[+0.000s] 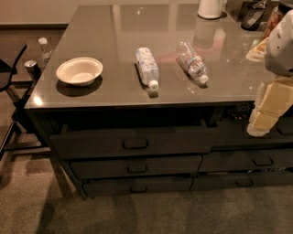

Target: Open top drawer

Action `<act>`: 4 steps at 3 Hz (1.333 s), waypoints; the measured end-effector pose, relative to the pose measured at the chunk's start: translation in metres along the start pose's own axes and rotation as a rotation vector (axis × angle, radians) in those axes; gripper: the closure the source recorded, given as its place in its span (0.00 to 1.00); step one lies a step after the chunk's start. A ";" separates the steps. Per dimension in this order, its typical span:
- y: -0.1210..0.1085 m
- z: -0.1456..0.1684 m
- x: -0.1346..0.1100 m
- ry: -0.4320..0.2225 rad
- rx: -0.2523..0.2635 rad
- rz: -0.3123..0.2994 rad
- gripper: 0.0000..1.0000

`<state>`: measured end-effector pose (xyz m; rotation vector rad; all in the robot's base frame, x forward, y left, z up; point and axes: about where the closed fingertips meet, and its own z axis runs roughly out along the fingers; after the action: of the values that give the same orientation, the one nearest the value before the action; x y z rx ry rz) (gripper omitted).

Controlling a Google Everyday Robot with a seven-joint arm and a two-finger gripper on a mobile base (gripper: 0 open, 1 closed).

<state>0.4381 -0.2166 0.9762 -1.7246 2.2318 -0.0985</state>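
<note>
Top drawer [132, 142]: centre-left of frame, under the surface [114, 32] lip. Its front stands slightly proud of the cabinet with a dark gap above, so it looks partly out. Loop handle [135, 144] is free.

End effector [261, 121]: right edge, mid-height, in front of the narrower right-hand drawers [252, 160] and well apart from the handle. Clenched or released: released.

Risks:
- It could hook a right-hand drawer or the shallower drawer below [137, 167], since the handles look alike.
- A jerky pull could roll the two bottles [147, 67] [192, 61] lying near the front edge.

Surface glossy and reflective, carrying a white bowl [79, 71] at left and a white jug [210, 8] at top. Carpeted floor; chair [11, 73] at left edge.
</note>
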 end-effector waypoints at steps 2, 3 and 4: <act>0.004 0.008 -0.001 -0.001 -0.009 0.004 0.00; 0.021 0.040 -0.004 0.013 -0.036 0.013 0.00; 0.041 0.084 -0.013 0.012 -0.093 0.011 0.00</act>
<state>0.4271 -0.1819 0.8888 -1.7625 2.2882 -0.0031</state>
